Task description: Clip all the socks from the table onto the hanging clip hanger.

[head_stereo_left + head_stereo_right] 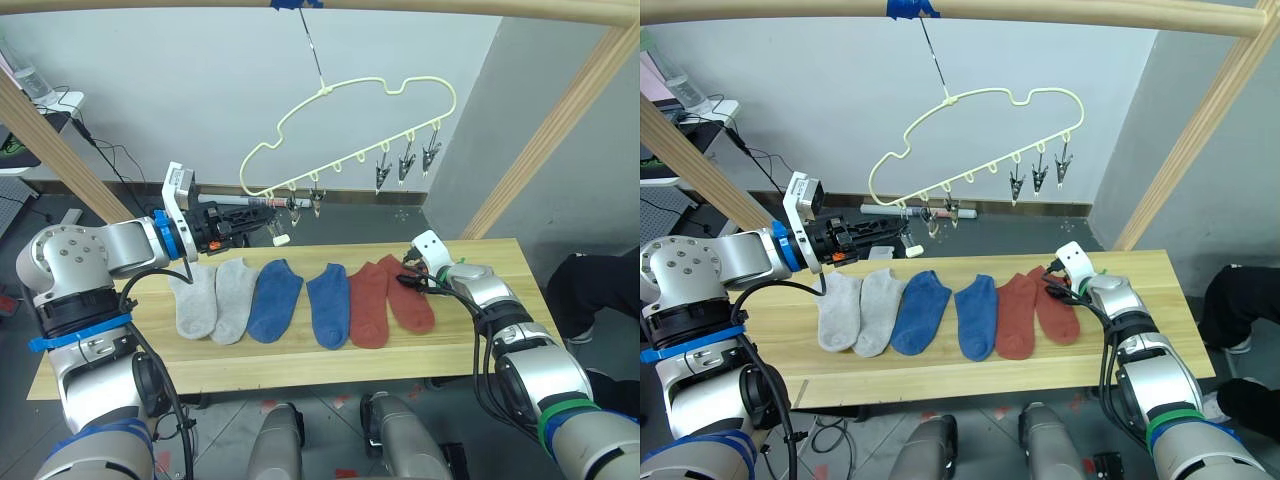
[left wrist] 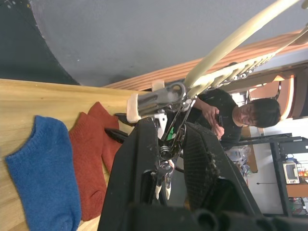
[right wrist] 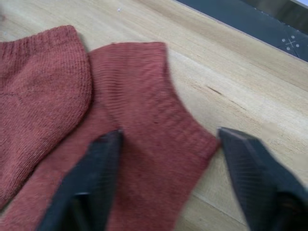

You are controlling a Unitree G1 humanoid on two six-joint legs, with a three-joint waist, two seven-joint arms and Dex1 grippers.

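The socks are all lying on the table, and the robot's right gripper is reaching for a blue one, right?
Nearly. The six socks do lie on the table, but the right gripper is open over a red sock, not a blue one. The right wrist view shows it.

This looks like a robot lab or test room, not a home. A plain wooden pole frame (image 1: 560,130) stands around a bare wood table (image 1: 300,365) and holds up a clip hanger (image 1: 350,130) on a hook. The wall (image 1: 180,90) is plain grey. At 10 o'clock, black cables (image 1: 115,155) run along the floor by some gear. At 3 o'clock, a person (image 1: 600,290) sits close by.
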